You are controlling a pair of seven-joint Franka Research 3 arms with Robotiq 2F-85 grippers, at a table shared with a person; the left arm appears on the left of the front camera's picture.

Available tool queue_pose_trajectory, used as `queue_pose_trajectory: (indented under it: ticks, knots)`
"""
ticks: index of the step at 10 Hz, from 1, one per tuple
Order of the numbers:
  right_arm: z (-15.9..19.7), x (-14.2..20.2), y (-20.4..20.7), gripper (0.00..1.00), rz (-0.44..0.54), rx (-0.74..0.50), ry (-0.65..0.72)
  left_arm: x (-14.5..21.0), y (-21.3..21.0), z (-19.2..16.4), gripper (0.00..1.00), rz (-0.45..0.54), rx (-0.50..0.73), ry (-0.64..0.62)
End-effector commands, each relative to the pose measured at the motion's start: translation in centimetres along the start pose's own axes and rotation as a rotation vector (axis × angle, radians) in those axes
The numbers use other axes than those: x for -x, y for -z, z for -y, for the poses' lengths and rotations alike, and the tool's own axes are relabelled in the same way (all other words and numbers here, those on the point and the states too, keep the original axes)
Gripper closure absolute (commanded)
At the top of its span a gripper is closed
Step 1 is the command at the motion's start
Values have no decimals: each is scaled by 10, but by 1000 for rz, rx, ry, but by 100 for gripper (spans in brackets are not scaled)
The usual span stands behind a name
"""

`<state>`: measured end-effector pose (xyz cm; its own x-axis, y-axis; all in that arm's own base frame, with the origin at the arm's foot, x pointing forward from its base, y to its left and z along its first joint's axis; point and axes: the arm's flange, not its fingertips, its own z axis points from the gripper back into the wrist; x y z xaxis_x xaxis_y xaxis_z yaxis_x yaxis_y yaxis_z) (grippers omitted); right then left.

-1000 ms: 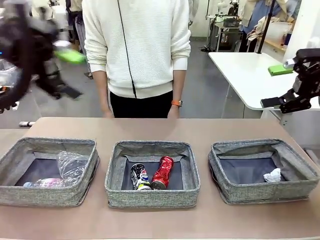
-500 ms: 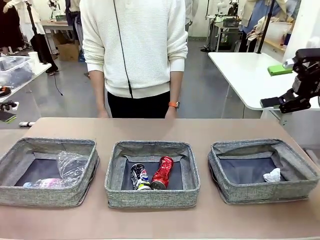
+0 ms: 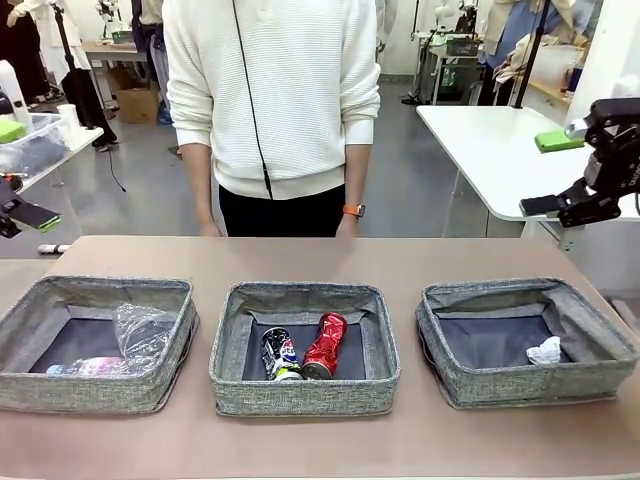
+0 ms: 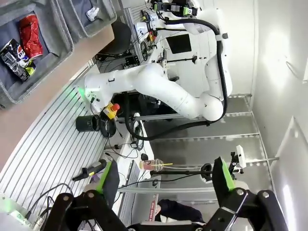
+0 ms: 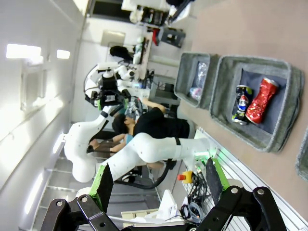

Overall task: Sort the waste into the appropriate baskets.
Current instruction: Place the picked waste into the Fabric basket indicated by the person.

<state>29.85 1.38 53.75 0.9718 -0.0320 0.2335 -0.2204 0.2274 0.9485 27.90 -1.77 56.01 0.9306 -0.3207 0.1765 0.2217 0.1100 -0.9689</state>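
Both grippers are open and empty: the left gripper [image 4: 163, 185] and the right gripper [image 3: 570, 170], high off the tabletop [image 3: 320, 258] edges. Cup [image 3: 142, 328] and bottle [image 3: 95, 366] lie in the left basket [image 3: 92, 392], both cans [image 3: 305, 348] in the middle basket [image 3: 300, 395], the wad [image 3: 546, 351] in the right basket [image 3: 520, 385].

The front view looks down at a slant across the bench [image 3: 320, 255] at the person [image 3: 272, 100], close to the baskets. Both wrist views hang high and rolled sideways — far off — sharing the middle basket [image 4: 53, 45] [image 5: 288, 103] and its cans.
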Motion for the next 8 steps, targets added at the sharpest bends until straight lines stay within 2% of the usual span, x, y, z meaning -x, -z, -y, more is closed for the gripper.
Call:
queue_pose_trajectory:
  ticks: [1,8]
  knots:
    - [-3,-1,3,0,10,-20,2,2,-4,-1,0,-3,19,26]
    - [-3,-1,3,0,10,-20,2,2,-4,-1,0,-3,19,26]
